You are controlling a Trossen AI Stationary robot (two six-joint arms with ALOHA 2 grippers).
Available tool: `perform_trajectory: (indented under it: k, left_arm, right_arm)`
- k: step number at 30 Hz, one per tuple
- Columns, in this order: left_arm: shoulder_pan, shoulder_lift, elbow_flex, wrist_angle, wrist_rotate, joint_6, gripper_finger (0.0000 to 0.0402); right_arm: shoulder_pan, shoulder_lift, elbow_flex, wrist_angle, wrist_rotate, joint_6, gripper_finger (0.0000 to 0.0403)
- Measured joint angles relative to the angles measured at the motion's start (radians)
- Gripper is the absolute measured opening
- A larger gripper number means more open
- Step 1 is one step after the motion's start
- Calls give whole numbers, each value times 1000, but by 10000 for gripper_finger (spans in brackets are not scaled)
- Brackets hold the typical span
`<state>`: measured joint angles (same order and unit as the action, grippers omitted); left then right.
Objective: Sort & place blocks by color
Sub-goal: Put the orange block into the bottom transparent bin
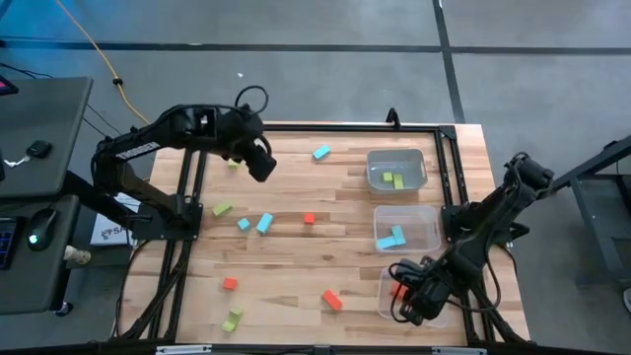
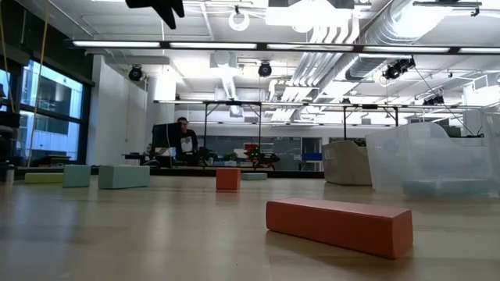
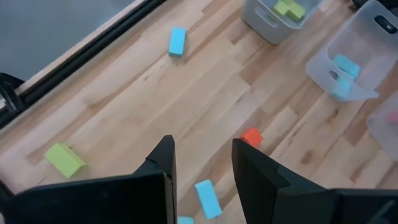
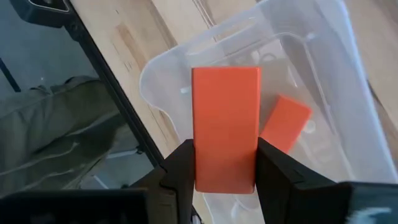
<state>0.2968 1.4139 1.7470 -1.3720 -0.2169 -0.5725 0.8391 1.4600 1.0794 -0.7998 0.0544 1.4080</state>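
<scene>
Over the near clear bin, I am clenching my right gripper on a red-orange bar to drop it beside its twin; my left gripper is hanging unclenched and empty.

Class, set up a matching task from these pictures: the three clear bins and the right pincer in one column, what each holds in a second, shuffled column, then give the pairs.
Column 1:
1. far bin
2. middle bin
3. near bin
4. right pincer

Column 2:
A. light blue blocks
B. red-orange bar, gripped
C. lime green blocks
D. one red-orange block

Pairs: 1-C, 2-A, 3-D, 4-B
</scene>
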Motion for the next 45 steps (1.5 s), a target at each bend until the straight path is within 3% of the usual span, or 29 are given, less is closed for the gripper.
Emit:
perform_trajectory:
  k: [6, 17, 30, 45]
  left_arm:
    - [-111, 0, 0, 0, -81, -82, 85]
    - [-255, 38, 1, 0, -87, -160, 85]
    - [-322, 116, 0, -11, -112, -176, 85]
    - [-331, 181, -1, -48, -109, -176, 89]
  right_arm:
    - [-8, 8, -78, 118, -8, 7, 110]
    - [-51, 8, -158, 224, -54, 49, 110]
    - [-76, 68, -181, 268, -199, 72, 110]
    - [-78, 79, -181, 270, -213, 64, 127]
